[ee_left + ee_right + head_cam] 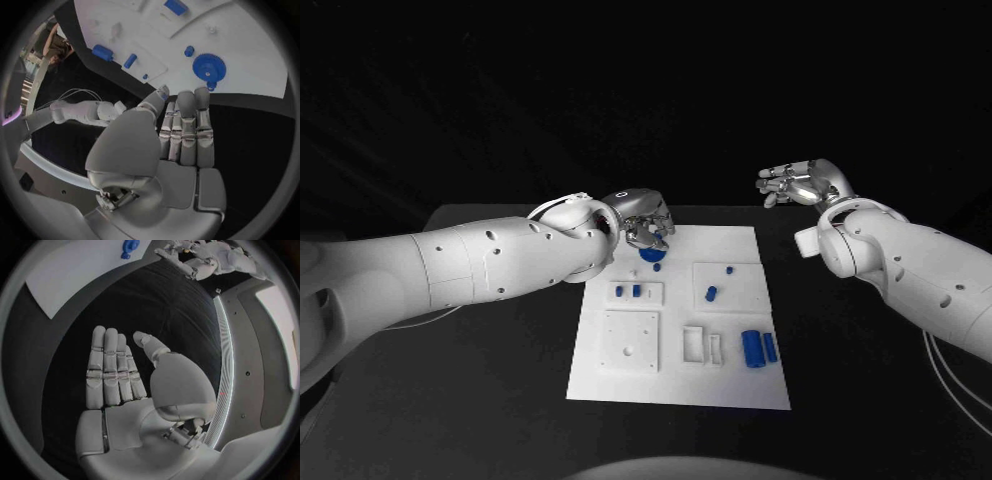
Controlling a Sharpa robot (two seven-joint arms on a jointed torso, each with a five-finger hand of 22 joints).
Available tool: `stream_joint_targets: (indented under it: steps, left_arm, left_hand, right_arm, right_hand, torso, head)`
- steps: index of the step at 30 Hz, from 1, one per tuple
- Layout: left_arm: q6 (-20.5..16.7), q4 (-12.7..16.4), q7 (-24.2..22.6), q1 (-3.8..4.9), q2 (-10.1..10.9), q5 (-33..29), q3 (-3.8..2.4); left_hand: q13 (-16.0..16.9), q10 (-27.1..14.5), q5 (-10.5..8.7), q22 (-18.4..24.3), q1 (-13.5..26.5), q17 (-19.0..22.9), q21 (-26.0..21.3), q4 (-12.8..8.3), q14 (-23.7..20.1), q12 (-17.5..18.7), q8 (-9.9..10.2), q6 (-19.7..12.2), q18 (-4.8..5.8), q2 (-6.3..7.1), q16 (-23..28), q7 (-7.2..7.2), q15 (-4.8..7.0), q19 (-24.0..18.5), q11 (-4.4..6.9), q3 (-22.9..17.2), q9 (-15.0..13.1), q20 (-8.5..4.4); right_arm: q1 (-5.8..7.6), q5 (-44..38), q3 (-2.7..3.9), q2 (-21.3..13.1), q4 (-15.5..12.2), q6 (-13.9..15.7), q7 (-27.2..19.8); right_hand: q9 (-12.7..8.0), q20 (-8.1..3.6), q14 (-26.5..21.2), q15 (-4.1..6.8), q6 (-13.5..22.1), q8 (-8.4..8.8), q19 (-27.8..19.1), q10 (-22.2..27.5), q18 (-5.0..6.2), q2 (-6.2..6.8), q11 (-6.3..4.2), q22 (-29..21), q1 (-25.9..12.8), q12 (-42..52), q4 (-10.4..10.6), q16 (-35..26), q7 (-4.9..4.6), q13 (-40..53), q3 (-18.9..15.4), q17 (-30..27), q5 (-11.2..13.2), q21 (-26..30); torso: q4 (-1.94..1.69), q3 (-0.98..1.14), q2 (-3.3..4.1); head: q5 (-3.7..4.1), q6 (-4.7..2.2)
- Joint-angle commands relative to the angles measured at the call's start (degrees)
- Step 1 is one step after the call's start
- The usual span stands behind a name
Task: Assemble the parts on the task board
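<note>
While the left hand (643,224) hovers over the far left corner of the task board (733,390), most of the assembly appears still to be done. A blue gear (209,66) lies flat on the board just beyond the left fingertips (201,95), apart from them; whether it is already seated on a post or merely resting there cannot be determined. The left wrist view shows the left fingers extended side by side, holding nothing. The right hand (803,183) is raised well clear of the board, off its far right corner, with its fingers (105,367) straight, close together and empty. Two small blue pegs (629,291) stand in a raised block on the left of the board, two further blue pieces are on a block to their right, and two larger blue cylinders (759,347) lie side by side near the right edge; these last look loose and not yet fitted. A square plate with holes (630,340) and a narrow white bracket (694,343) carry no blue parts. In the head view the left hand covers most of the gear, and the small sockets and posts on the board are too fine to make out.
</note>
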State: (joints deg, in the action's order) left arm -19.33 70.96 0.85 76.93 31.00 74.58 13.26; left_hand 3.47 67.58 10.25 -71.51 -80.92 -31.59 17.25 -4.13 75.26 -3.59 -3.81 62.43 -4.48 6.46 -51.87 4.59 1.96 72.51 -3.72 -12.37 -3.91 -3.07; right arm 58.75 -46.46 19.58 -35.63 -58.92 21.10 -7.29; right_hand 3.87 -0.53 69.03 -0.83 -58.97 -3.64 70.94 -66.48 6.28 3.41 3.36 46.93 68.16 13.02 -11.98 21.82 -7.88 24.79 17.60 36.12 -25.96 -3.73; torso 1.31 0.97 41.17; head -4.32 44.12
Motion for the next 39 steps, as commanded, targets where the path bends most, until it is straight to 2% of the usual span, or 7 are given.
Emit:
stream_joint_targets:
  steps: [1,5,8,11,19,31,39]
  left_arm:
    - [1.58,-1.36,-3.21,-0.17,-0.82,5.22,0.17]
    - [3.55,-2.78,-3.68,-0.53,-1.59,6.90,0.37]
    - [4.42,-3.30,-3.94,-0.75,-1.84,7.59,0.41]
    - [5.57,-3.66,-3.99,-0.97,-2.03,8.10,0.44]
    - [9.23,-3.53,-3.30,-1.24,-1.85,8.95,0.46]
    - [10.60,-4.19,-2.23,-2.21,-1.83,9.44,0.45]
    - [10.16,-5.34,-2.20,-2.57,-2.23,9.48,0.45]
  left_hand:
    - [-0.09,-1.09,-0.40,-0.33,0.39,0.00,-0.20,0.12,0.38,0.23,0.22,-0.50,-0.86,0.50,-0.50,-0.06,0.19,0.36,-0.10,-0.28,0.07,0.01]
    - [-0.09,-2.96,-0.52,-1.57,0.26,1.73,0.02,0.40,0.92,0.20,0.21,-1.11,-0.67,0.88,-2.43,-0.05,0.39,0.54,-0.24,0.47,0.08,-0.19]
    - [-0.10,-4.05,-0.52,-2.48,-0.32,3.68,-0.30,0.53,0.56,0.24,0.16,-1.48,-0.57,0.67,-3.84,-0.05,0.54,0.68,-0.17,1.66,0.06,-0.31]
    - [-0.10,-4.10,-0.46,-3.46,-0.48,4.80,-0.45,0.71,0.46,0.24,0.23,-1.57,-0.59,0.54,-5.58,0.08,0.55,1.10,-0.19,2.28,0.09,-0.35]
    - [-0.09,-4.04,-0.65,-4.52,-0.13,6.12,0.15,1.85,1.62,0.22,0.20,-1.91,-1.06,0.52,-10.99,0.02,0.39,2.00,-0.20,3.54,0.07,-0.07]
    - [-0.12,-2.88,0.45,-4.57,-0.24,6.96,1.62,1.90,2.97,0.25,0.21,-2.49,-2.31,0.24,-12.49,0.41,-0.11,2.34,-0.14,1.09,0.16,0.76]
    - [-0.13,-3.79,0.59,-4.47,-0.25,7.75,1.79,1.47,2.97,0.26,0.23,-2.69,-2.47,0.20,-11.81,0.40,0.01,1.76,-0.18,-0.27,0.20,0.87]
  right_arm:
    - [0.12,12.84,0.02,0.20,0.32,-3.19,-2.78]
    - [0.27,18.15,0.03,0.42,0.85,-4.20,-4.30]
    - [0.35,19.90,0.03,0.56,1.06,-4.50,-5.16]
    - [0.45,20.88,0.03,0.72,1.30,-4.56,-5.81]
    - [0.57,21.52,0.03,0.84,1.53,-4.41,-6.43]
    - [0.60,23.43,0.03,0.97,1.84,-4.67,-6.81]
    - [0.60,23.60,0.03,1.04,1.83,-4.59,-6.92]
  right_hand:
    - [-0.10,2.40,-3.88,-2.52,1.06,0.12,-6.63,2.18,-1.12,-0.67,2.18,-6.82,-0.25,-4.92,0.06,-6.06,-0.77,-7.64,0.81,-5.75,1.39,0.39]
    - [-0.19,7.87,-7.32,-6.56,3.41,0.10,-15.29,4.29,-0.43,-0.36,4.74,-27.62,-0.59,-8.69,0.20,-17.47,-1.75,-21.27,1.64,-23.11,1.22,0.07]
    - [-0.11,8.97,-6.92,-6.91,3.07,-0.15,-14.41,5.23,0.34,-0.54,4.84,-38.36,-0.35,-8.85,0.32,-17.86,-1.48,-21.43,1.05,-32.51,1.06,0.01]
    - [-0.20,9.42,-7.59,-6.84,3.04,0.05,-14.07,5.56,0.69,-0.39,4.65,-42.98,-0.26,-9.05,0.15,-18.02,-1.19,-21.47,1.10,-32.56,0.83,-0.20]
    - [-0.20,9.32,-7.37,-7.14,3.18,0.06,-13.97,5.36,0.64,-0.48,5.08,-43.20,-0.15,-9.06,0.18,-18.05,-1.62,-21.44,1.30,-32.58,0.29,-0.15]
    - [-0.20,9.13,-5.94,-6.84,2.69,0.06,-13.16,4.96,0.91,-0.42,4.93,-43.23,-0.43,-9.12,0.27,-18.26,-1.48,-21.45,1.73,-32.61,-0.19,-0.18]
    - [-0.20,9.04,-5.87,-6.94,2.71,0.05,-13.07,4.99,0.83,-0.35,4.98,-43.23,-0.48,-9.14,0.29,-18.27,-1.64,-21.44,1.78,-32.61,-0.37,-0.15]
  torso:
    - [0.19,-0.09,0.28]
    - [0.25,-0.13,0.39]
    - [0.27,-0.17,0.34]
    - [0.24,-0.18,0.34]
    - [0.11,-0.12,0.30]
    - [0.15,-0.14,0.34]
    - [0.17,-0.08,0.36]
  head:
    - [-0.12,-0.07]
    - [-0.16,-0.17]
    - [-0.07,-0.15]
    - [0.00,-0.08]
    - [0.16,0.11]
    - [0.14,0.32]
    - [0.09,0.43]
